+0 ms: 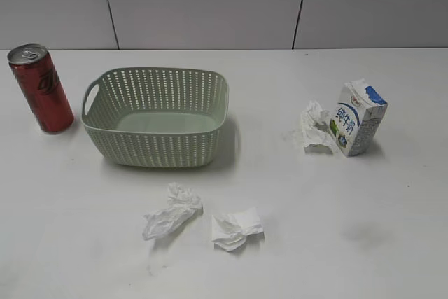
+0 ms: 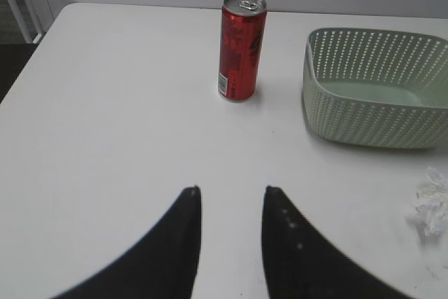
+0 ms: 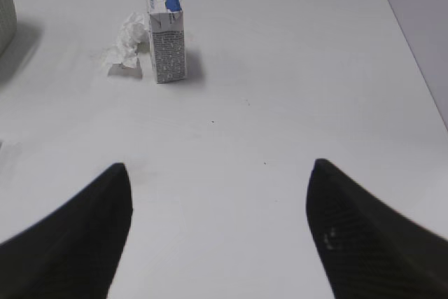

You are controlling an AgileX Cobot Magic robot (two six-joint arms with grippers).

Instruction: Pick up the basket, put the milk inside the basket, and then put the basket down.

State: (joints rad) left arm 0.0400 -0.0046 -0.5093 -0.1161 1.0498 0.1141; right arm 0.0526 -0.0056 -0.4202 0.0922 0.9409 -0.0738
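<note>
The pale green slotted basket (image 1: 155,117) stands empty on the white table, left of centre; it also shows in the left wrist view (image 2: 374,89). The milk carton (image 1: 357,117), white with a blue top, stands upright at the right; it also shows in the right wrist view (image 3: 166,31). My left gripper (image 2: 231,190) is open and empty over bare table, well short of the basket. My right gripper (image 3: 218,166) is wide open and empty, well short of the milk. Neither gripper shows in the exterior view.
A red soda can (image 1: 40,88) stands left of the basket, also in the left wrist view (image 2: 241,45). A crumpled tissue (image 1: 311,126) lies against the milk's left side. Two more tissues (image 1: 171,210) (image 1: 236,229) lie in front of the basket. The table's right edge (image 3: 420,75) runs well to the right of the milk.
</note>
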